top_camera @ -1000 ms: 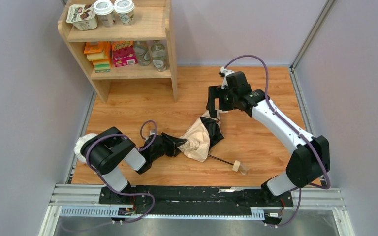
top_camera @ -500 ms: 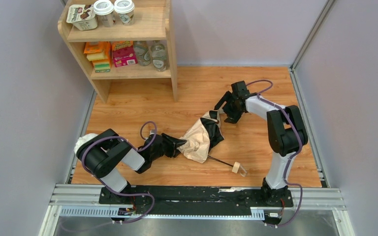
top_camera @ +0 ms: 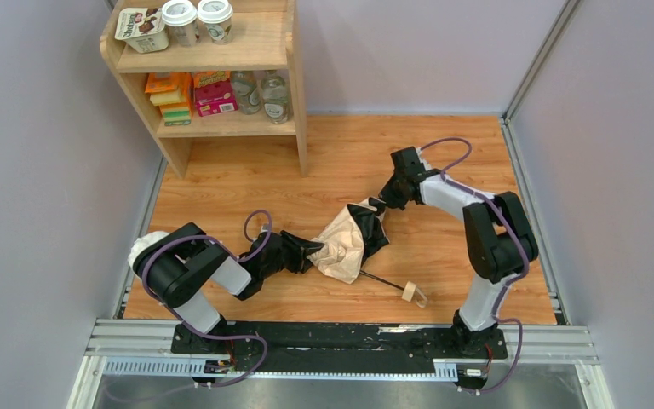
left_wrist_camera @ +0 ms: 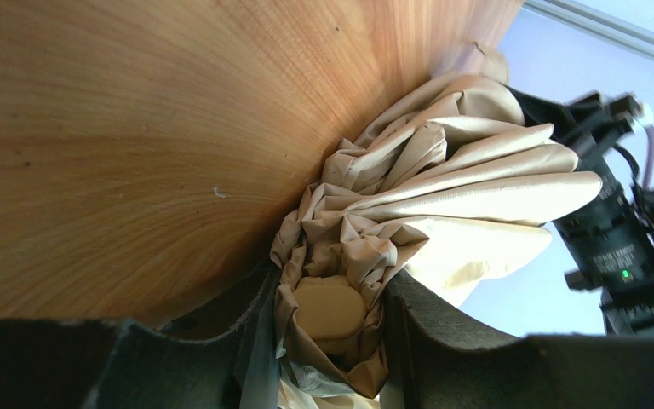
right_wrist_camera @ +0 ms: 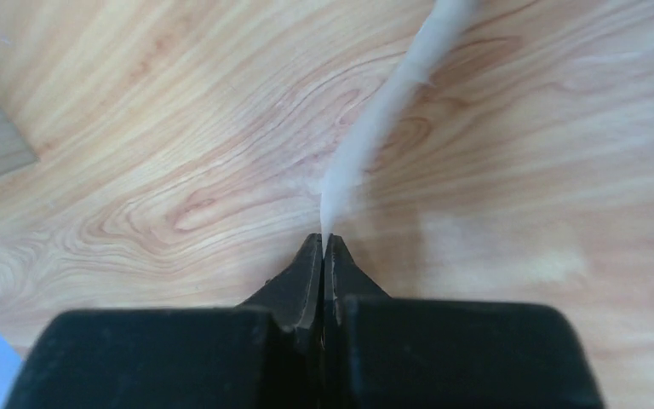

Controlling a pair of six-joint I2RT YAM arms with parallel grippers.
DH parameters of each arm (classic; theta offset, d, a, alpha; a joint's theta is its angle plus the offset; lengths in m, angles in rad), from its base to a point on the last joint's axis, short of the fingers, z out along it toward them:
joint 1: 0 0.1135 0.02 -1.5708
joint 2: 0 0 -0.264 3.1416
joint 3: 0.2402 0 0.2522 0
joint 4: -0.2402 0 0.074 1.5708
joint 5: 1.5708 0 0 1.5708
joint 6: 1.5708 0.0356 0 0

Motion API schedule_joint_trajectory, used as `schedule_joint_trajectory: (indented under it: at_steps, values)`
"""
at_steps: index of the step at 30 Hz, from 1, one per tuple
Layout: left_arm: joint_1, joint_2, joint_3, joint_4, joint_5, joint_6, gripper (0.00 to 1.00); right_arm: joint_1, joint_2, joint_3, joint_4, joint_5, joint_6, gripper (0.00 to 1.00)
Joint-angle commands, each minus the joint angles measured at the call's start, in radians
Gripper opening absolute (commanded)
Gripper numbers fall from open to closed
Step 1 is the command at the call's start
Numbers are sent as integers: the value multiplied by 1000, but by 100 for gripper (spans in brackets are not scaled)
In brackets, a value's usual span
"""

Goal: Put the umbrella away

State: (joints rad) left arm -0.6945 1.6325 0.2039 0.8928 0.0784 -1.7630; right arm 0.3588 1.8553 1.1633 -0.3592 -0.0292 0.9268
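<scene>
L gripper (left_wrist_camera: pixel 328 317): fingers (left_wrist_camera: pixel 254 341) set narrow, clamped on bunched canopy fabric at one end of the umbrella (top_camera: pixel 342 242). R gripper (right_wrist_camera: pixel 324 256): jaws pressed together on the end of the beige strap (right_wrist_camera: pixel 392 94), which curves away from the tips. Umbrella lies collapsed but loose on the table (top_camera: pixel 247 183), mid-area, between both arms. Black shaft (top_camera: pixel 381 279) and wooden handle (top_camera: pixel 409 290) point toward the near edge. Status (est.): canopy gathered, not wrapped; strap not fastened. Remaining: wind strap round canopy, secure, stow, poss. on the shelf (top_camera: pixel 221 128).
</scene>
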Motion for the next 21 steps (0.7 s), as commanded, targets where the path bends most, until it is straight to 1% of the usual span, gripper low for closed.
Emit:
schedule_joint_trajectory:
  at_steps: [1, 5, 8, 11, 12, 15, 17, 19, 20, 21]
  values:
    - [-11, 50, -43, -250, -11, 59, 0, -4, -227, -36, 3, 225, -22, 0]
    - [-11, 53, -37, -252, -8, 60, 0, -3, -338, -33, -90, 282, -42, 0]
    - [-11, 53, -49, -247, -11, 53, 0, -4, -384, -53, -106, 296, -58, 0]
    - [-11, 44, -58, -245, -12, 51, 0, 14, -424, -34, -132, 314, -120, 0]
    - [-11, 40, -58, -249, -14, 51, 0, 37, -429, -12, -145, 334, -149, 0]
    - [-11, 33, -52, -267, -15, 54, 0, 150, -424, 80, -231, 492, -247, 0]
    - [-11, 35, -47, -267, -12, 54, 0, 210, -427, 82, -157, 509, -342, 0]
    - [-11, 36, -43, -267, -8, 57, 0, 244, -430, 40, 33, 497, -437, 0]
    - [-13, 36, -40, -267, -6, 60, 0, 246, -423, 20, 72, 494, -459, 0]
    - [-14, 38, -40, -267, -6, 60, 0, 243, -409, 6, 171, 474, -488, 0]
